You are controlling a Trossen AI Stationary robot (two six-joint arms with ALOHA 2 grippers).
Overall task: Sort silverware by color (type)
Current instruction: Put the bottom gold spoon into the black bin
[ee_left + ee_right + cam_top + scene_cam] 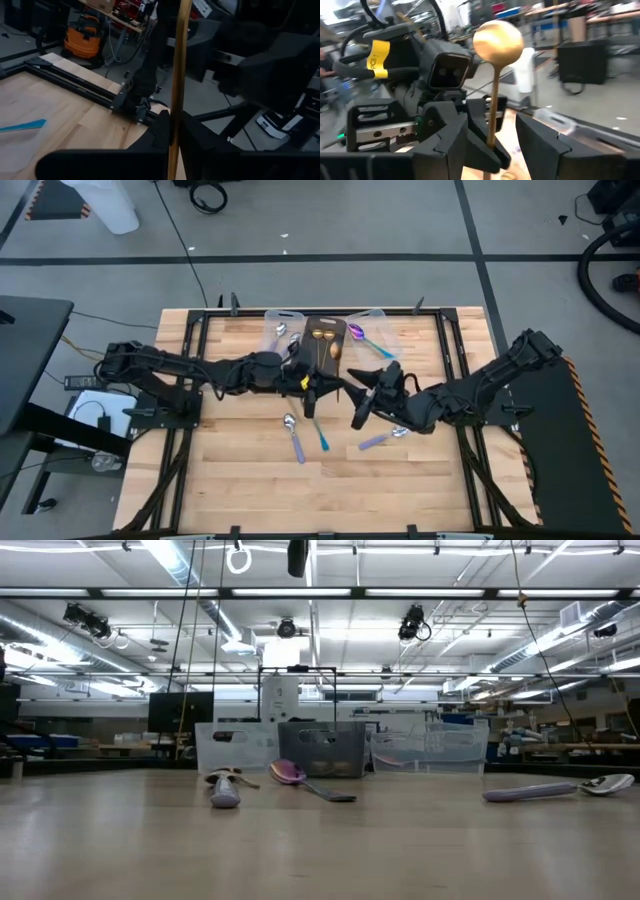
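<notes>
My left gripper (312, 392) is over the table's middle, shut on an all-gold spoon (497, 40). My right gripper (362, 405) faces it from the right. It is open, and its fingers (470, 145) stand about the spoon's handle. On the table lie two lavender-handled spoons (293, 435) (385, 438) and a teal-handled spoon with a purple bowl (322, 435). All three also show in the low view (224, 790) (560, 790) (300, 778). My left gripper pinches the gold spoon's handle (175, 125) between its two fingers, which lie across it. The fingers come about level from the table's left. The spoon is lifted clear of the table, its bowl (497, 40) standing above the fingers. My right gripper: the handle (491, 130) runs close beside one finger; I cannot tell whether they touch.
Three bins stand at the far edge. A clear one (282, 332) holds silver-bowled spoons, a dark one (325, 340) holds gold spoons, and a clear one (372, 335) holds a purple-and-teal spoon. Black rails (190, 370) frame the table. Bare wood lies toward the near edge.
</notes>
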